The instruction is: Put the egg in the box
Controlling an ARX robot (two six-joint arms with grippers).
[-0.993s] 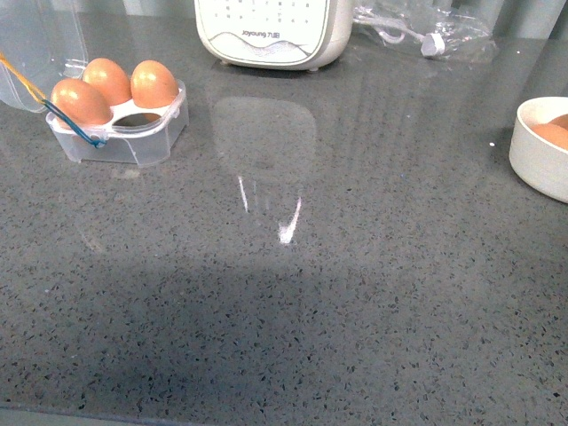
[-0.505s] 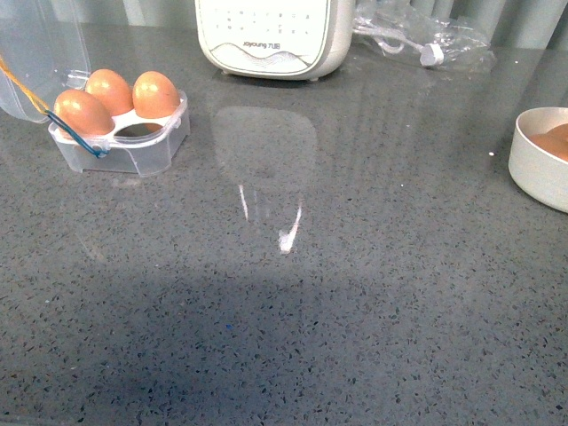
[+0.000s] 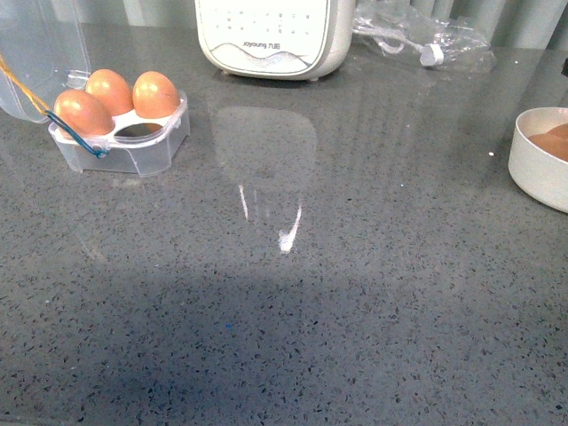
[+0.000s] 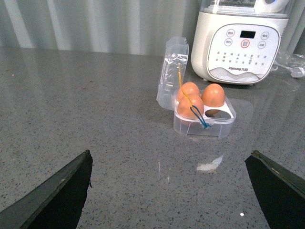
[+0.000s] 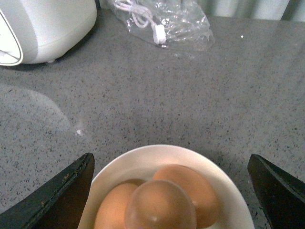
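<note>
Left gripper (image 4: 170, 156): fingers (image 4: 57, 193) spread wide apart with nothing between them, hanging over bare countertop (image 3: 293, 319); the box is ahead of it and apart from it.
Box (image 3: 124, 142): clear four-cup case at the far left of the countertop, standing well apart from the bowl.
Lid (image 3: 40, 49): clear, swung open and standing up at the left side of the case.
Cord (image 4: 190, 106): yellow running into blue, draped over the nearest boxed egg and down the front wall.
Boxed eggs (image 3: 110, 90): three brown ones, each upright in its own cup.
Free cup (image 3: 135, 130): the near one on the robot's right side of the case.
Appliance (image 3: 271, 34): white, with a button panel, at the far edge just right of the box.
Bag (image 3: 426, 40): clear plastic with a white cable inside, right of the appliance.
Bowl (image 5: 157, 151): round and white, at the far right edge, holding three brown eggs.
Egg (image 5: 159, 206): lies on top of the other two in the bowl, in the gap between the right gripper's fingers and touched by neither.
Right gripper (image 5: 170, 160): fingers (image 5: 62, 195) held wide apart over the bowl, gripping nothing.
</note>
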